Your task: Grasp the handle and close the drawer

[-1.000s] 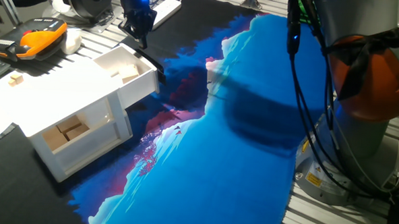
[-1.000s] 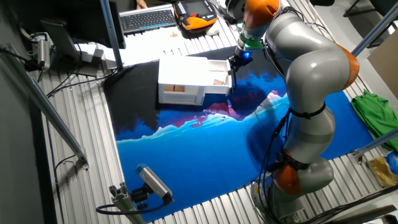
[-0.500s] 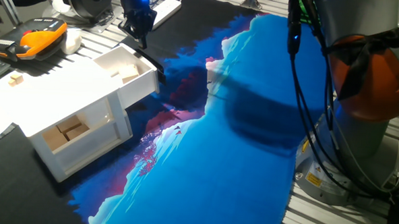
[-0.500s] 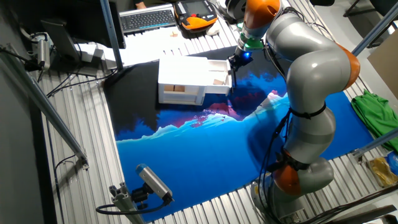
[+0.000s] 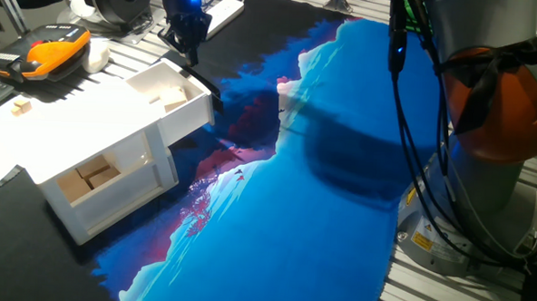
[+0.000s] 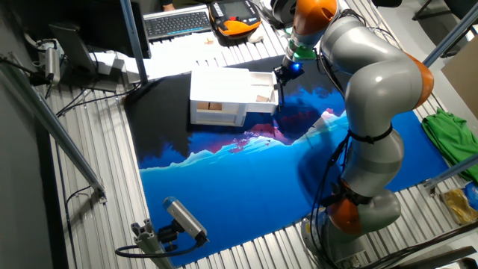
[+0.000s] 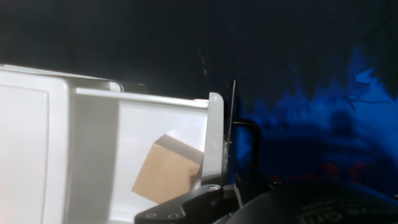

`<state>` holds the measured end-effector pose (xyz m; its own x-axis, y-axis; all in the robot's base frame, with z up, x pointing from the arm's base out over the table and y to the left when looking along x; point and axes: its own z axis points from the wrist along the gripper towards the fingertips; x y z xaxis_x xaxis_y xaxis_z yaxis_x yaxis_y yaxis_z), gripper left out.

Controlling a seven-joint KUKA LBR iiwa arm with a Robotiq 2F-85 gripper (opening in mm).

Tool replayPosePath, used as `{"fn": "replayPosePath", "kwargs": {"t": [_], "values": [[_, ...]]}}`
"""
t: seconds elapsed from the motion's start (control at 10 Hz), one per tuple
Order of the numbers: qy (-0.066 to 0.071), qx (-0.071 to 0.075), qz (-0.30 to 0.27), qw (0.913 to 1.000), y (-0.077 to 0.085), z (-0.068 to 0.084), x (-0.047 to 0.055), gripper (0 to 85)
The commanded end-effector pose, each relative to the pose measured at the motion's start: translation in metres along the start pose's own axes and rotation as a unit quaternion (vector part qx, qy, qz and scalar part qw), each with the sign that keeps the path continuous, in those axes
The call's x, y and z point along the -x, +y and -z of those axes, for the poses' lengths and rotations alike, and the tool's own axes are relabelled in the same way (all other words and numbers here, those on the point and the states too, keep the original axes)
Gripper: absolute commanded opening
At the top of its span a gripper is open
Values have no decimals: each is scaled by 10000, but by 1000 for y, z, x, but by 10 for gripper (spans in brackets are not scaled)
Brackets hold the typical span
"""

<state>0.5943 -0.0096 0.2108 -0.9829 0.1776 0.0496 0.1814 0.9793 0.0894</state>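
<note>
So your drawer (image 5: 174, 99) is pulled out of the white cabinet (image 5: 87, 152), sitting in the upper left of the frame in one fixed view, and a bit above center in the other fixed view. You can see a couple of tan blocks (image 5: 173, 99) lying inside it. The handle (image 5: 208, 86) is the thin black bar on the drawer's front panel, on the side facing the blue and black mat (image 5: 339, 190).

Your tool (image 5: 190, 51) hangs right above the far end of that handle, near the top of the frame, with a blue light glowing on the arm just above it. Whether the fingers are apart or together, honestly can't tell, they read as one dark shape in both fixed views. Can't tell if they're touching the handle either.

In the hand view the drawer front runs up the middle of the frame as a thin white edge, the handle loops out just right of it against the dark mat, and a tan block sits in the drawer to the left. The bottom of that frame is dark tool hardware, too close to read

The cabinet's lower compartment also holds a tan block (image 5: 95, 174)
</note>
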Motion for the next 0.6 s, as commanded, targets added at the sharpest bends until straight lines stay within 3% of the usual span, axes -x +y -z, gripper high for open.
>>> {"fn": "replayPosePath", "kwargs": {"t": [0.0,0.2,0.3,0.5], "values": [[-13,-47,-7,10000,0,0,0,170],[-35,-48,18,10000,0,0,0,170],[-52,-54,-19,10000,0,0,0,340],[-82,-91,-63,9999,1,0,2,340]]}}
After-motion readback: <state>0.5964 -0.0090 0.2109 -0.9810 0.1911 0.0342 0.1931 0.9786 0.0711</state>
